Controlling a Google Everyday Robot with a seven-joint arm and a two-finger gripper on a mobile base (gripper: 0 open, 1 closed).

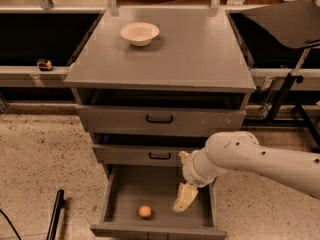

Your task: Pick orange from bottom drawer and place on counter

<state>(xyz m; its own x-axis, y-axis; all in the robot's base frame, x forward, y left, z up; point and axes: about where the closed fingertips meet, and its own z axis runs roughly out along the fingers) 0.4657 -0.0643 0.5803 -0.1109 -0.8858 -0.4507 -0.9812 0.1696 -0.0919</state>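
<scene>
I am seeing the bottom drawer (129, 188) standing open at the near edge of the scene. The orange (145, 211) is lying on its grey floor, left of centre and close to the near wall. My white arm (250, 158) is reaching in from the right. The gripper (185, 198) is hanging down inside the right half of the drawer, to the right of the orange and apart from it. The gripper is released. It is grasping nothing that I can see. Above, two shallower drawers (160, 119) are showing black handles. On the counter (180, 59) a cream bowl (140, 33) is sitting far and to the left.
</scene>
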